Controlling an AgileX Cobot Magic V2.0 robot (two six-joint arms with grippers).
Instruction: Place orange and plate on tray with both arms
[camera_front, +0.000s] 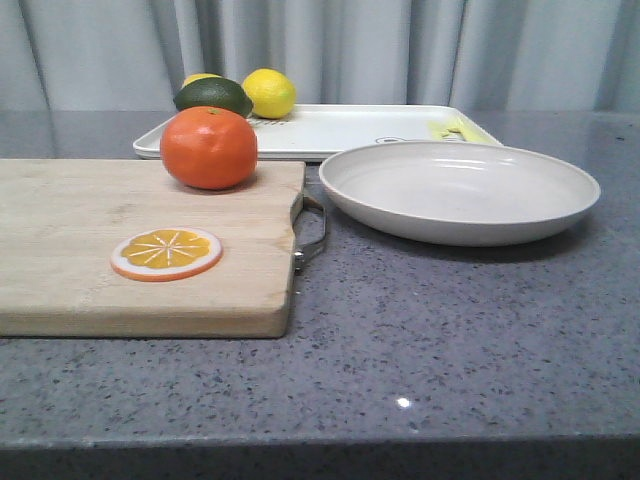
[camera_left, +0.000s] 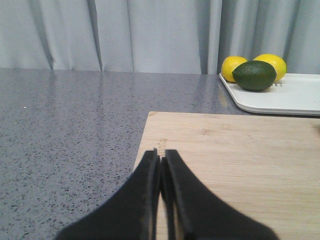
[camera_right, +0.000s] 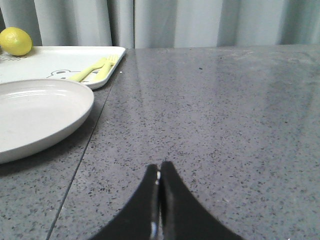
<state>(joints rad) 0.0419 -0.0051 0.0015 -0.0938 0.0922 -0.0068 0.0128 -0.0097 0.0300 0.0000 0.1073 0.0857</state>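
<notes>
While the round bright-orange orange (camera_front: 209, 147) sits near the far right corner of the pale wooden cutting board (camera_front: 70, 240), a flat orange slice with a white rim (camera_front: 166, 252) lies nearer the middle of that board. The board has a metal handle (camera_front: 312, 232) on its right edge. Just beside the handle, the wide off-white round plate (camera_front: 459, 190) rests on the speckled grey desk (camera_front: 450, 340). Behind both, near the far edge of the desk, lies the flat white rectangular tray (camera_front: 345, 128). At its left end are a dark green avocado (camera_front: 213, 96) and two yellow lemons (camera_front: 269, 93); at its right end are small yellow forks (camera_right: 95, 71). The black left gripper (camera_left: 161, 162) hangs over the board's corner, jaws closed on nothing. The black right gripper (camera_right: 159, 172) hangs over bare desk beside the plate, jaws closed too, holding nothing
</notes>
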